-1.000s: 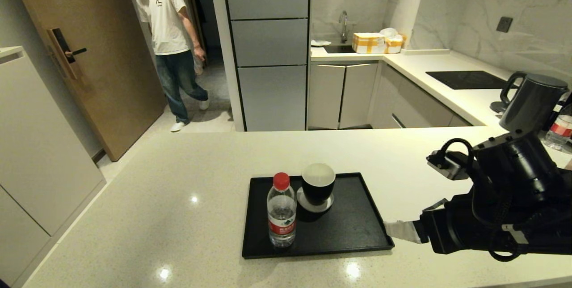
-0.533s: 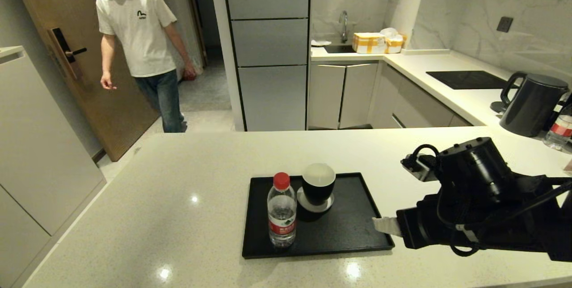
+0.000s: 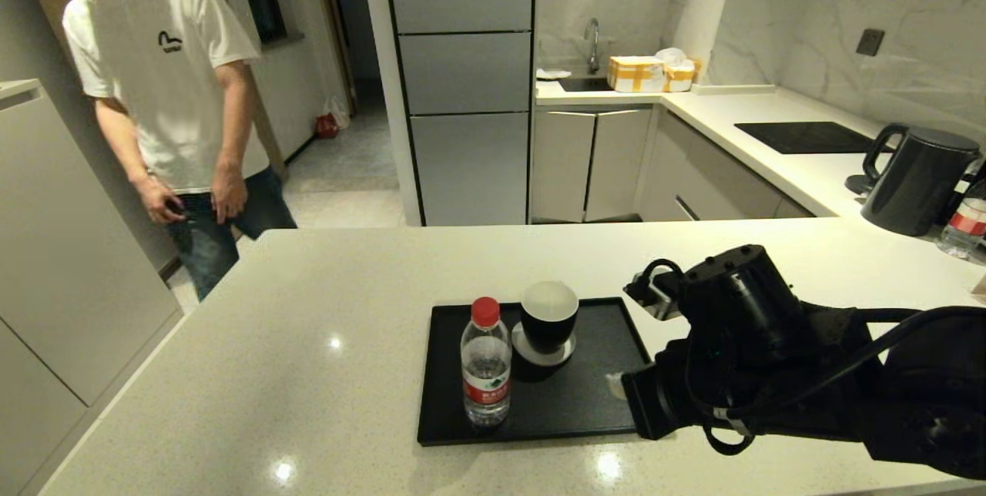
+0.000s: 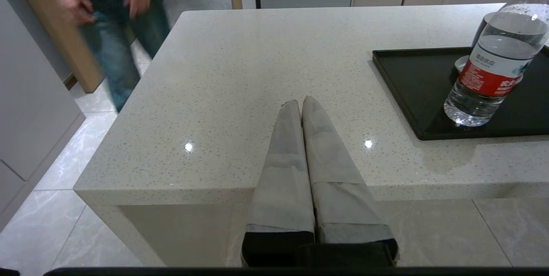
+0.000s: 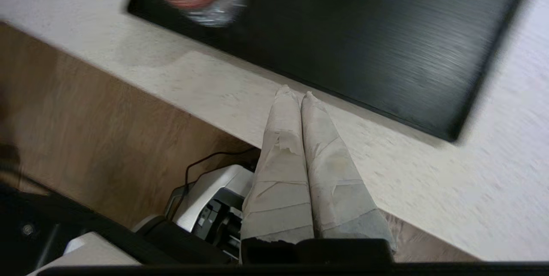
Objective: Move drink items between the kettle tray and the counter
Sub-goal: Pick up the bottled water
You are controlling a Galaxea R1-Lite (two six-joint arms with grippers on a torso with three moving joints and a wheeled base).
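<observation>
Since a second ago: right gripper (image 5: 295, 91) and its arm have travelled along the near edge of the table (image 3: 308, 326) toward the tray (image 3: 539, 415), and the arm now covers the tray's right end; the man (image 3: 166, 95) has walked from the doorway to the table's far left corner.
Right gripper: its taped fingers (image 5: 283, 139) are pressed together with nothing between them; in the right wrist view the tips hang over the strip of table between the tray's near rim and the table's near edge. In the head view only a pale tip (image 3: 615, 383) shows past the black arm, against the tray's right part.
Left gripper (image 4: 302, 101): parked off the near edge of the table toward the left corner, fingers closed flat against each other and empty (seen only in its own wrist view).
Bottle (image 3: 485, 363): upright on the tray's near left part, red cap on, red label facing the near edge.
Cup (image 3: 548, 316): on its round coaster (image 3: 543, 352) just behind and right of the bottle, toward the tray's far rim.
Tray: lies on the table close to its near edge, roughly midway along it.
Kettle (image 3: 917, 179): at the table's far right, well apart from the tray, with a second bottle (image 3: 964, 226) just beside it.
Tea sachet: cannot be made out in any view.
</observation>
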